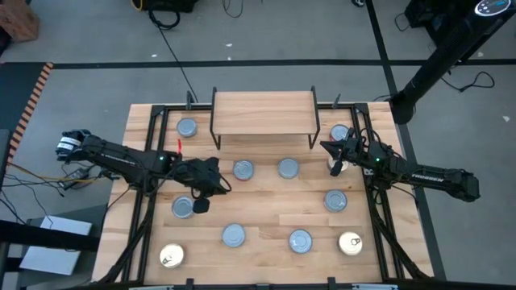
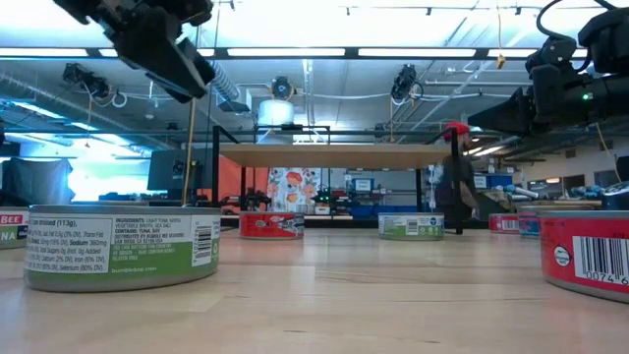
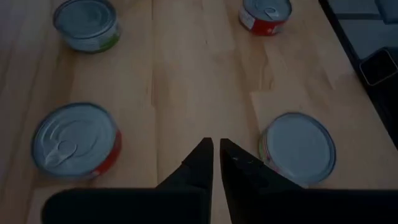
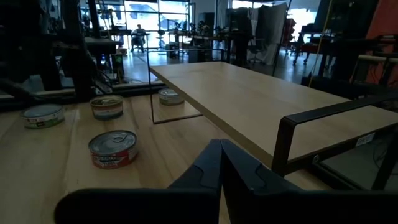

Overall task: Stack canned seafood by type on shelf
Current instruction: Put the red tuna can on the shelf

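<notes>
None of the cans (image 1: pixel 243 170) sit on the shelf (image 1: pixel 263 112) yet, as far as I can see. Its wood top is bare in the high view, so I think the job has hardly begun.

I count about ten or eleven tins spread on the table (image 1: pixel 266 213). The shelf stands at 12 o'clock on the table. One tin (image 1: pixel 187 127) is at 10 o'clock, just left of the shelf, and one tin (image 1: pixel 339 133) is at 2 o'clock, just right of it. Two sit in the middle, just in front of the shelf. The others lie toward 4, 6 and 8 o'clock, with two gold-top ones (image 1: pixel 350 242) in the near corners.

My left gripper (image 3: pixel 215 151) hangs over the table at about 9 o'clock, near a tin (image 1: pixel 184 207). Its fingers are pinched nearly together and hold nothing. My right gripper (image 4: pixel 220 150) is at about 2 o'clock, beside the shelf's right end. Its fingers are also pressed close and empty.

Every tin is still left to sort by kind and stack up.
</notes>
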Action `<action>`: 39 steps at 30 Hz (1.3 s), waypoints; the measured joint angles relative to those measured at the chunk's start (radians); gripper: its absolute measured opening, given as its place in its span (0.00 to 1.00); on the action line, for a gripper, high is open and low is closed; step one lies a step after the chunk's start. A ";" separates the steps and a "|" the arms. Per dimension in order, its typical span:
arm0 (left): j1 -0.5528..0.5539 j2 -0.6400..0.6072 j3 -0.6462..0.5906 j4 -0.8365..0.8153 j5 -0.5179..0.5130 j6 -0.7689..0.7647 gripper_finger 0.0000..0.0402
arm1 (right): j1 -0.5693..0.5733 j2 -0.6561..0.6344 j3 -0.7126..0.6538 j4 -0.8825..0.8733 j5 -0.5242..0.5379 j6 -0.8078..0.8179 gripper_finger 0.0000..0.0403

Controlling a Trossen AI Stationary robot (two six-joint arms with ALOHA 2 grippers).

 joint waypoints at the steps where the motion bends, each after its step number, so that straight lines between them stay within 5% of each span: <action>1: 0.000 0.012 0.002 -0.004 0.004 0.000 0.09 | 0.000 0.000 0.000 0.000 0.000 0.000 0.05; 8: 0.002 0.139 0.007 0.062 0.042 0.027 0.08 | 0.000 0.000 0.000 0.005 0.000 0.000 0.05; 19: 0.073 0.280 0.007 0.168 -0.035 0.221 0.02 | 0.000 0.000 0.000 0.008 0.000 0.000 0.05; 25: 0.086 0.355 0.007 0.206 -0.205 0.304 0.03 | 0.000 0.000 0.000 0.008 0.000 0.000 0.05; 39: 0.121 0.397 0.008 0.235 -0.208 0.344 0.12 | 0.000 0.000 0.000 0.008 0.000 0.000 0.05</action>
